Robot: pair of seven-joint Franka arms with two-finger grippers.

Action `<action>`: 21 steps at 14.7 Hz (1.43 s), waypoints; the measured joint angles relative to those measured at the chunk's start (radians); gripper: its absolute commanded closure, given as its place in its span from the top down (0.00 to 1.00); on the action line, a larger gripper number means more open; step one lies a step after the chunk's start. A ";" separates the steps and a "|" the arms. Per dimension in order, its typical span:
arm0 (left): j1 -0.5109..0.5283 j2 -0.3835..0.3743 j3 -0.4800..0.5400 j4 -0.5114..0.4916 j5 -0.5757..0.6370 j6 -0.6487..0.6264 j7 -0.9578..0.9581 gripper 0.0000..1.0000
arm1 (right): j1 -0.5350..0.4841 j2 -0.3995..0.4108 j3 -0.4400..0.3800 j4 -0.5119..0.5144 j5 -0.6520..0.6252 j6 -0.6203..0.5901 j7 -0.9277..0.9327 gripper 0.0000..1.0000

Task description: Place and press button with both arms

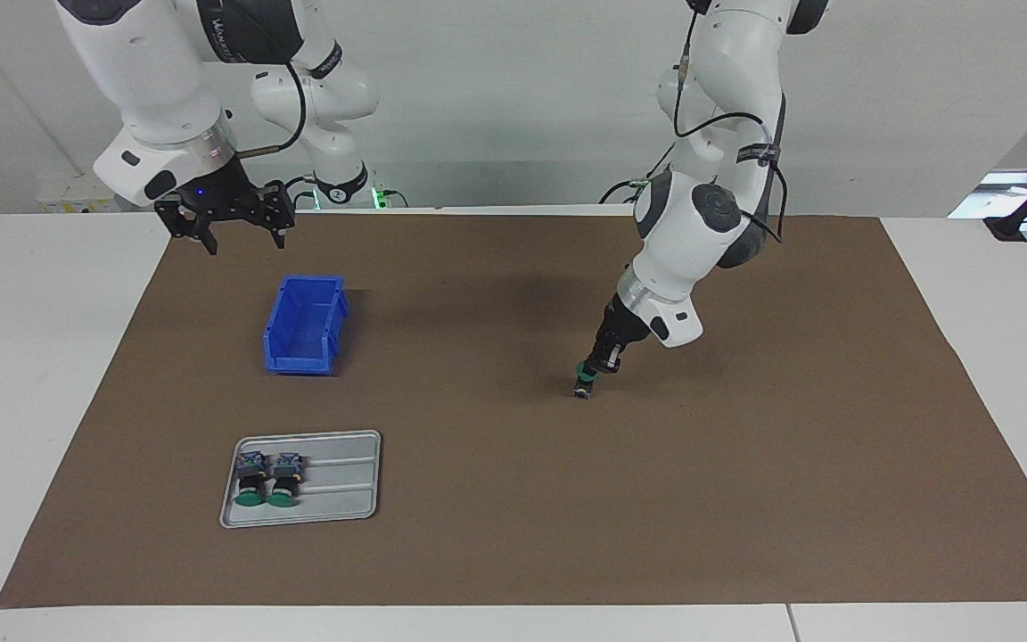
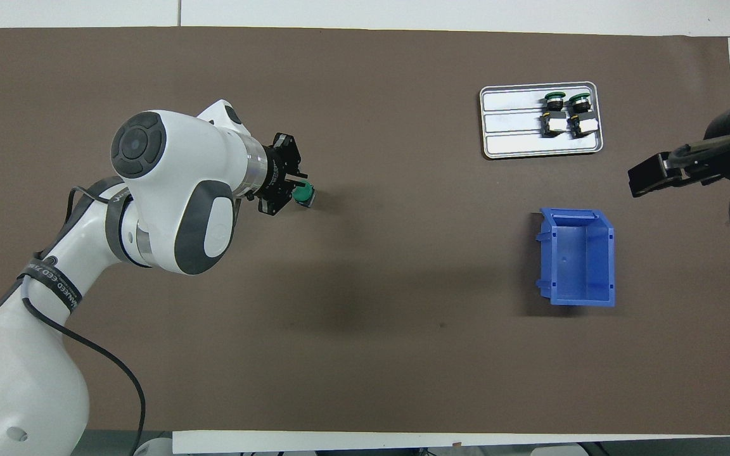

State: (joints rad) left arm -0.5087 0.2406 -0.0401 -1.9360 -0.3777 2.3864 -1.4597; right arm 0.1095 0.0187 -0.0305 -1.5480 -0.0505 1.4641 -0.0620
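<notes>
Your left hand (image 1: 591,367) grips the button (image 1: 583,385) low over the table (image 1: 745,499), mid-mat. Your right hand (image 1: 228,218) waits with fingers spread, raised by the blue bin (image 1: 304,325).

Button (image 1: 583,383) partly hidden by left gripper (image 1: 592,367); no contact with table (image 1: 513,428). Right arm (image 2: 650,176) clipped by overhead view's edge.

Matt brown paper mat (image 1: 745,499), glossy plastic bin (image 1: 304,325), brushed-metal tray (image 1: 344,486).
</notes>
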 measured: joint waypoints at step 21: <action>-0.011 -0.003 0.000 -0.058 0.000 0.046 0.041 0.12 | 0.000 0.000 0.000 -0.001 0.000 0.000 0.000 0.91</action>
State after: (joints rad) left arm -0.5201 0.2371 -0.0405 -1.9943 -0.3777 2.4328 -1.4186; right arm 0.1095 0.0187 -0.0306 -1.5490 -0.0501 1.4640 -0.0620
